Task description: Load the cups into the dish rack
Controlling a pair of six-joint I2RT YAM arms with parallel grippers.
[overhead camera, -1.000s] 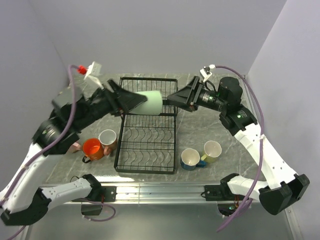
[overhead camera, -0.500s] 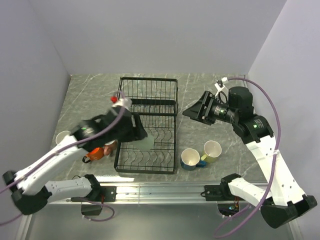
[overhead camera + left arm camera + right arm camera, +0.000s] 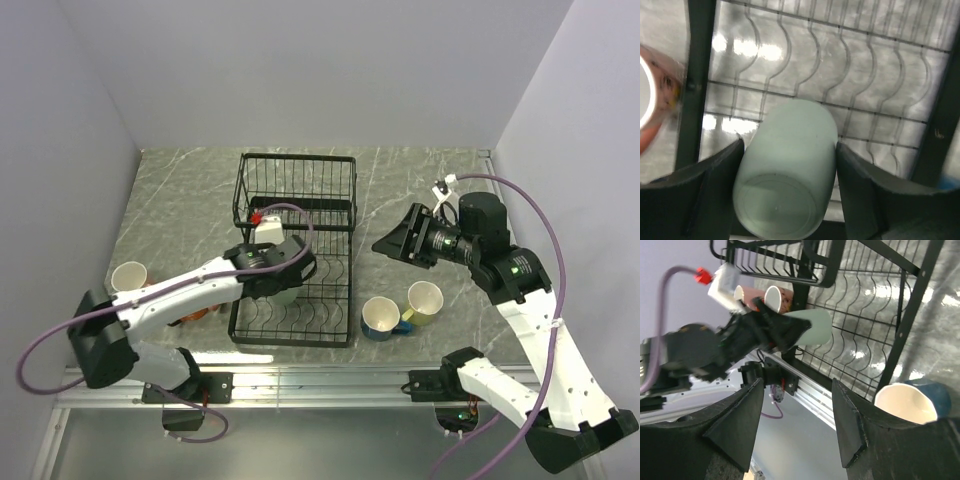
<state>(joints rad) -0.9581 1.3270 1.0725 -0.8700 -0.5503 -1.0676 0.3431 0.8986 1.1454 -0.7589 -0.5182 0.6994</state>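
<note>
Cups: we count at least five: pale green, cream, blue, yellow-green, salmon.
Dish rack: one.
Arms: two.

The left gripper has swung down from high above the dish rack's raised basket. It now carries the pale green cup low over the flat tray section, jaws pressed to its sides. The right gripper, a second ago facing it across the cup, has drawn back to the right, jaws apart and empty. A cream cup at the worktop's left edge is now uncovered.
</note>
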